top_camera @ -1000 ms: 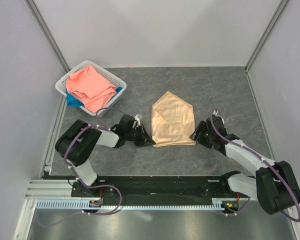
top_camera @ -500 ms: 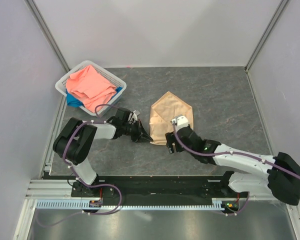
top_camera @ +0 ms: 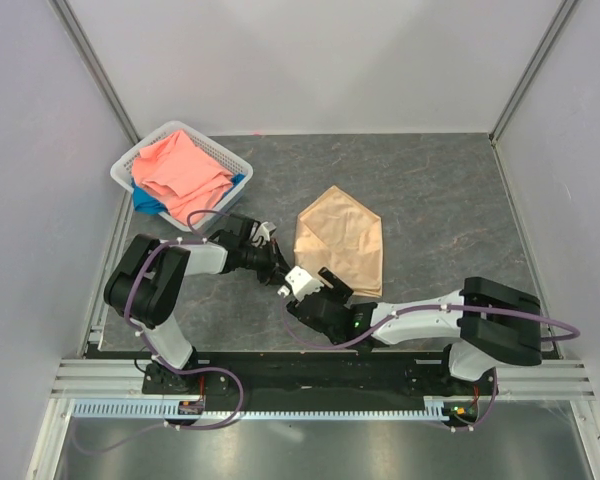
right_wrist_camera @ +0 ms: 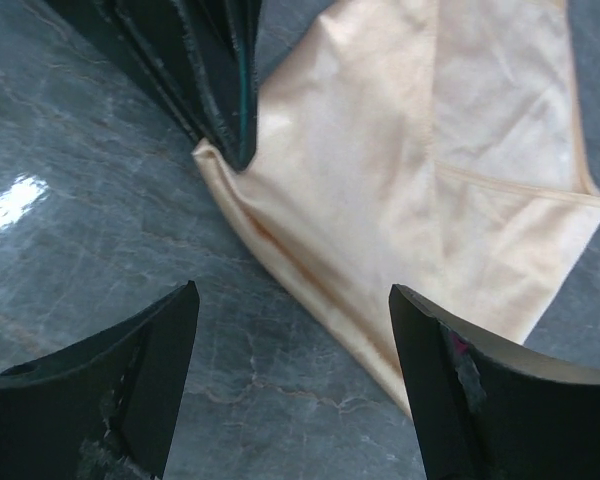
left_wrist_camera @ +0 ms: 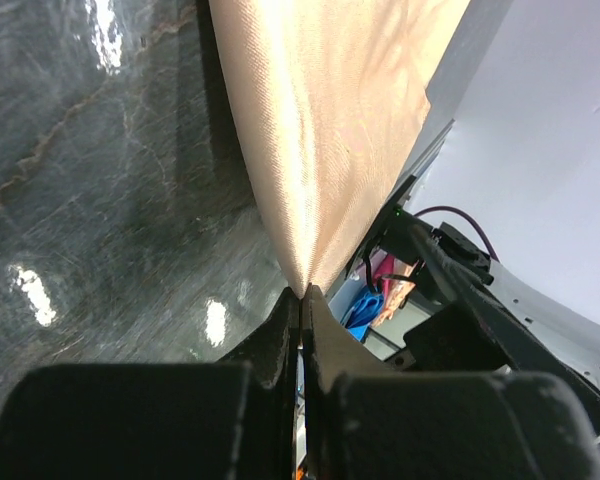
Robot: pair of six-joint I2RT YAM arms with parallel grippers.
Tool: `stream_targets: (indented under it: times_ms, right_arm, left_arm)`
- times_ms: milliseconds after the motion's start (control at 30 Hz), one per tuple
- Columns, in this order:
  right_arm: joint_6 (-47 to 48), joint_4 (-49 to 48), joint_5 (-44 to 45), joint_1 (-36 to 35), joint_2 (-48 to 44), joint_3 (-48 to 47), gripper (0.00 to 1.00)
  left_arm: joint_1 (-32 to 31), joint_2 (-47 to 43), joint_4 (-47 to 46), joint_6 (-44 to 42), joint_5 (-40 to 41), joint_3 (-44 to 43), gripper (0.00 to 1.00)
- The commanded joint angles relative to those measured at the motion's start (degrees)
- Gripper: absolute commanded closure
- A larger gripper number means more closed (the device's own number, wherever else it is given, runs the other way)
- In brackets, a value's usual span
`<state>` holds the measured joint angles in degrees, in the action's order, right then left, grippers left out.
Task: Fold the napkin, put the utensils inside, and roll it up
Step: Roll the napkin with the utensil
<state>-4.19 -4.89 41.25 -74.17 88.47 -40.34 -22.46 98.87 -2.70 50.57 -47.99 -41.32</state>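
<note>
While the camera above the arms looks down, the peach-gold napkin (top_camera: 342, 238) lies folded near the middle of the bench (top_camera: 450, 190), a five-sided shape whose point faces the far edge. The left hand (top_camera: 281, 277) meets the cloth's near left corner, and the right hand (top_camera: 310, 298), on an arm stretched leftward along the near edge, sits just beside that same corner, the left hand shut and the right hand open. A white basket (top_camera: 124, 171) in the far left corner holds a coral-pink cloth (top_camera: 180, 172) over a blue cloth (top_camera: 146, 204). From the left wrist, the left hand (left_wrist_camera: 302, 298) is pressed together on the tip of the napkin (left_wrist_camera: 325, 120), which runs away from the fingers in a taut ridge above the dark marbled bench (left_wrist_camera: 100, 190). From the right wrist, the right hand (right_wrist_camera: 292, 305) is spread wide and holds nothing, with the near edge of the napkin (right_wrist_camera: 420, 180), raised off the bench (right_wrist_camera: 70, 180) by the left hand, running between its two fingers. At the upper left, the left hand (right_wrist_camera: 238, 150) pinches the cloth's corner, which puckers where it is gripped.
</note>
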Motion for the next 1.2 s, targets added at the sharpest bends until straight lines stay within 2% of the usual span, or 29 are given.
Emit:
stream_targets:
  times_ms: [0,200,300,367,533,733,767,800,867,900,1000,1167]
  right_arm:
    - [5.31,-6.18,7.7,-0.45,2.49,-1.67,0.14]
    - [8.58,-9.09,6.21,-0.01,6.71,-2.2,0.16]
    - [9.02,-9.53,6.03,0.78,9.17,-2.38,0.22]
    - [9.02,-9.53,6.03,1.05,10.14,-2.55,0.3]
    - [8.23,-10.23,4.19,3.76,11.29,-2.12,0.4]
    - [11.83,-9.45,-4.85,5.18,10.06,-1.76,0.55]
    - [12.7,-8.83,-6.17,5.35,9.62,-2.11,0.55]
    - [13.06,-7.43,-8.71,5.44,9.53,-2.29,0.57]
    - [13.33,-5.85,-10.84,5.97,9.18,-3.16,0.64]
    - [13.07,-3.66,-12.24,6.32,9.09,-3.6,0.67]
    - [12.1,-0.23,-16.99,8.07,8.92,-5.1,0.76]
    - [11.39,6.45,-27.16,11.85,9.44,-9.04,0.82]
  left_arm:
    - [0.57,-0.52,1.91,-3.28,-2.73,-2.1,0.98]
    - [1.01,-0.52,4.1,-4.68,-3.25,-2.8,0.98]
    - [1.36,-0.7,4.72,-5.39,-3.34,-2.98,0.98]
    - [1.54,-0.52,5.16,-5.83,-3.6,-3.33,0.98]
    - [1.72,0.09,6.13,-7.15,-4.48,-4.03,0.98]
    - [1.98,1.33,6.3,-8.55,-6.06,-5.0,0.98]
    - [1.98,1.41,6.3,-8.82,-5.8,-5.08,0.94]
    - [2.07,1.24,6.3,-9.25,-5.11,-5.09,0.79]
    - [2.42,0.28,6.22,-9.34,-3.09,-4.47,0.61]
    - [2.59,-1.03,5.95,-9.43,-1.95,-4.12,0.48]
    - [3.73,-3.15,5.08,-9.7,3.15,-2.02,0.34]
    - [5.41,-8.6,3.4,-9.96,9.57,1.5,0.25]
